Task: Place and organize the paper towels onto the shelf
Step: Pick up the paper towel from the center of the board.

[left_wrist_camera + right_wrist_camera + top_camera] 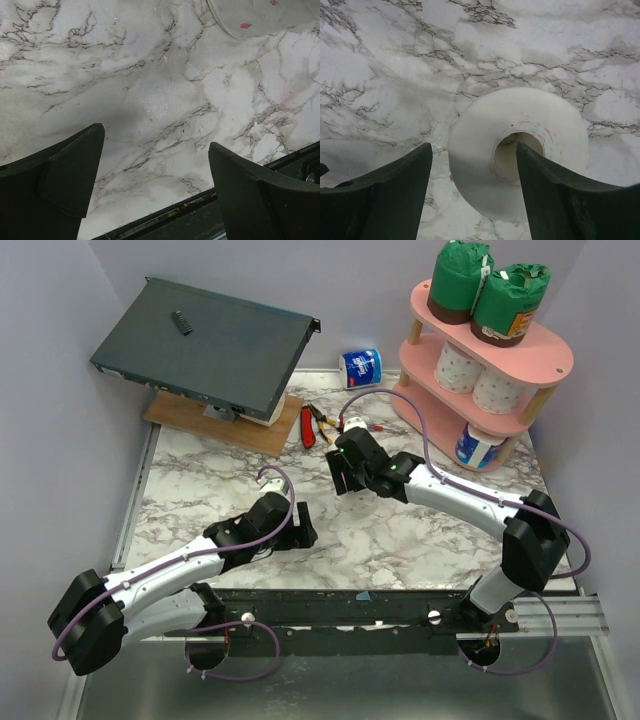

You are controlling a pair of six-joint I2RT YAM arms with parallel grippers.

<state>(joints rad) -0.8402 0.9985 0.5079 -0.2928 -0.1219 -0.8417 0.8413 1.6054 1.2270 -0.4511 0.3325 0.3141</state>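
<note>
Right hand (474,147) partly hides 1 bare white roll (555,125).

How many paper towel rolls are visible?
7: shelf holds two green, two white, one blue; one blue by wall; one white below right end effector. More may be hidden.

The table (200,490) is smooth and marble-patterned, with a faint sheen. The shelf (548,352) has matt pink boards on pale bare-wood dowel posts (541,400). On its top board, the green-wrapped rolls (462,280) shine like plastic film. Left of the shelf, the bare white roll (540,115) is soft, matt paper. Further left, the box (200,345) is dull dark-grey metal on a wooden board (215,425).
</note>
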